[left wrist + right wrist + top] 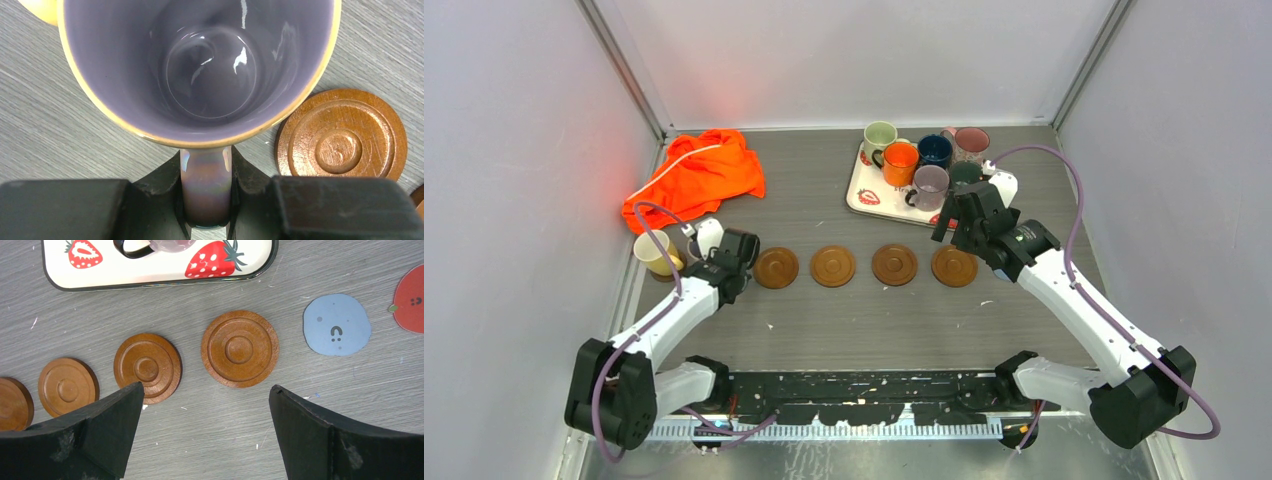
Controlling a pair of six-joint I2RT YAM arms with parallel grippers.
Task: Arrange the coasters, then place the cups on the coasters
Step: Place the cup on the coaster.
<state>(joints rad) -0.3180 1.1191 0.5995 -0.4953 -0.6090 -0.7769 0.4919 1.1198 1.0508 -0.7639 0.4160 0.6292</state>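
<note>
From above, the left tool (686, 248) holds a grey-purple mug beside the cream mug (656, 252) at the left end of the table (854, 320). The mug is just beside the leftmost wooden coaster (776, 267) of a row of four. A dark edge shows under the cream mug, but I cannot tell whether that is a coaster. The other mugs (900, 160) stand crowded on the strawberry tray (864, 195) at the back, and an orange cloth (694, 175) lies at the back left. The right tool (959, 222) hangs between the tray and the rightmost wooden coaster (954, 266). In the left wrist view, that tool's fingers are clamped on the mug's handle (206, 190). The mug is upright and open to the camera, and the wooden disc lies just to the right of its wall, not beneath it. In the right wrist view, the tool's fingers are wide apart and empty over bare table, just short of the row. A light-blue coaster (336, 324) and a red coaster (412, 299) lie to the right in that view, in line with the wooden ones. The step in hand looks like setting this mug on a coaster. To do it well, keep the mug upright and centre its base over the disc's rings before lowering. Release only once it sits flat, then draw back along the handle's line so the fingers do not drag it off centre.
</note>
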